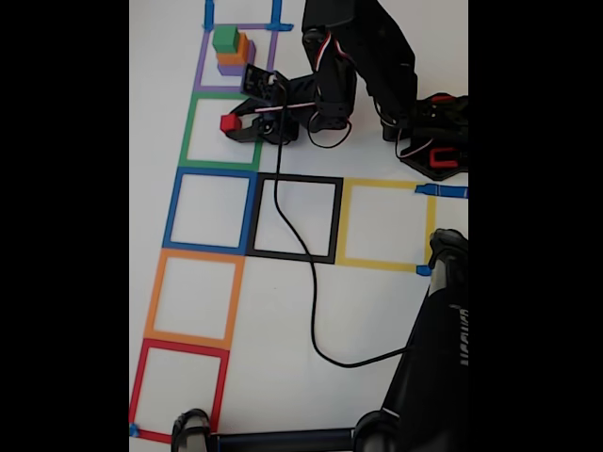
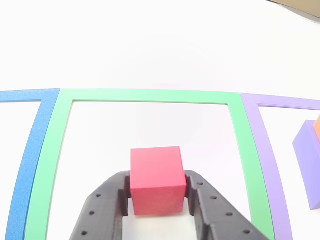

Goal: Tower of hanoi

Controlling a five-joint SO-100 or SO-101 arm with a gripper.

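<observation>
Black two-finger gripper (image 2: 157, 197) clenched on small red cube (image 2: 157, 181), lower centre, inside green tape square (image 2: 150, 96); no legible writing.

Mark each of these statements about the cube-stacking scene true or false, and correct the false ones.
1. The gripper has the red cube between its fingers. True.
2. The red cube is inside the blue tape square. False: it is inside the green tape square.
3. The green cube sits on top of the stack. True.
4. The orange cube lies under the purple cube. False: orange rests on purple.
5. The stack stands in the yellow square. False: it stands in the purple tape square.
</observation>
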